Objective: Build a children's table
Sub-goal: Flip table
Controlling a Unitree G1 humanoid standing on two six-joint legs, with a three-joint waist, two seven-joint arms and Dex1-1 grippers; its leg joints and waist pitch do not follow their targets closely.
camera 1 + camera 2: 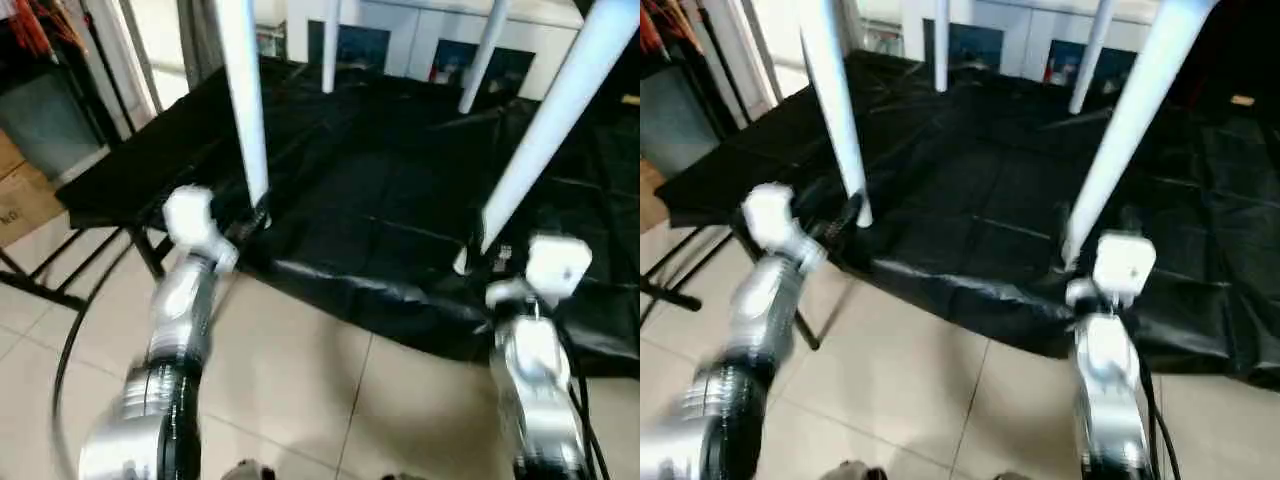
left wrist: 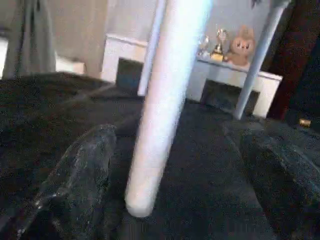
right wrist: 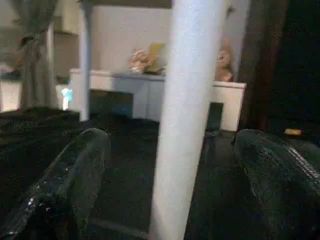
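The children's table stands on its four white legs on the black-sheeted table (image 1: 380, 200); its top is out of view above. My left gripper (image 1: 252, 220) is open around the foot of the near left leg (image 1: 243, 100), and the black fingers (image 2: 85, 170) stand clear of the leg (image 2: 165, 110) on both sides. At the near right leg (image 1: 545, 130) my right gripper (image 1: 478, 255) is also open, with a gap between the leg (image 3: 187, 115) and each of the fingers (image 3: 75, 175). Two far legs (image 1: 330, 45) (image 1: 482, 55) stand at the back.
A white cabinet (image 1: 420, 40) with plush toys (image 2: 240, 45) on top lines the far wall. A cardboard box (image 1: 20, 200) and a black metal stand (image 1: 60, 270) are at the left on the tiled floor (image 1: 300, 380). The black table's front edge runs just under both grippers.
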